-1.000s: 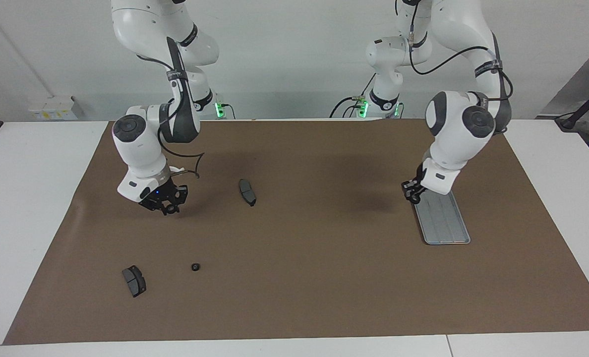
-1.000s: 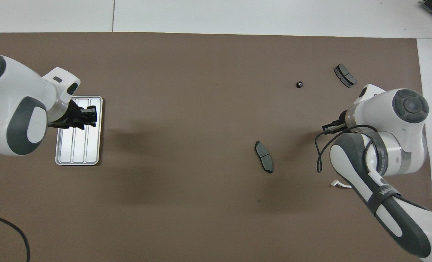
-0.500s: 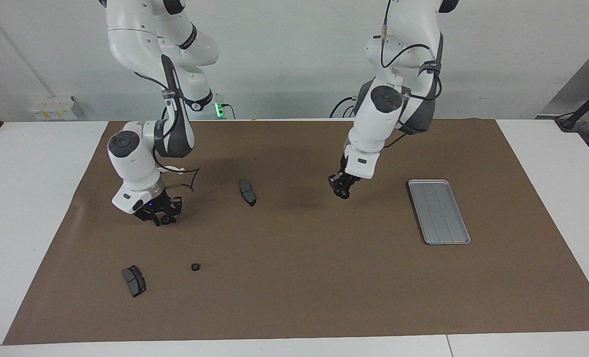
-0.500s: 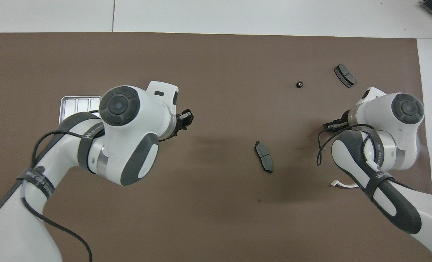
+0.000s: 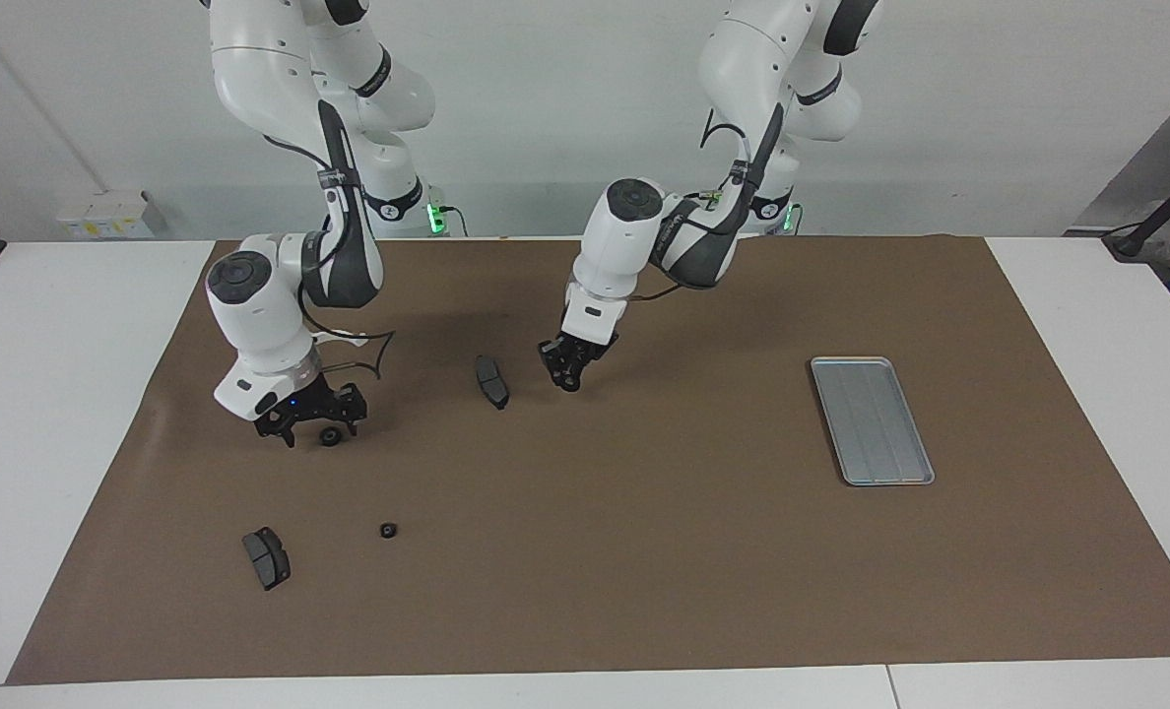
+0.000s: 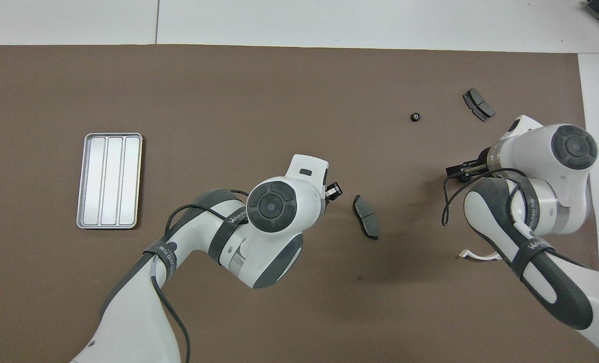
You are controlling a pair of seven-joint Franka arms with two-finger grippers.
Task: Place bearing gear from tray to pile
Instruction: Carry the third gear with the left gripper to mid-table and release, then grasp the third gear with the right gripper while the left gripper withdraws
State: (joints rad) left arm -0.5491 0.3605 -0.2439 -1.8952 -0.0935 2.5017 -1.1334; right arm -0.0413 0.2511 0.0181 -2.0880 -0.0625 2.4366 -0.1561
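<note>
My arms: glossy white shells, dark grey joint caps and bands, loose black cables, black grippers, green lights at the bases.

I am seeing the flat silver-grey ridged metal tray lying on the brown paper mat toward the left arm's end, well apart from everything else. Toward the right arm's end, one dark grey brake-pad-like piece is lying nearest the middle. A second dark grey pad is lying farthest from the robots, near a small black round bearing gear, with another small black round part nearer to the robots and the white half-ring plastic bracket nearest them.
</note>
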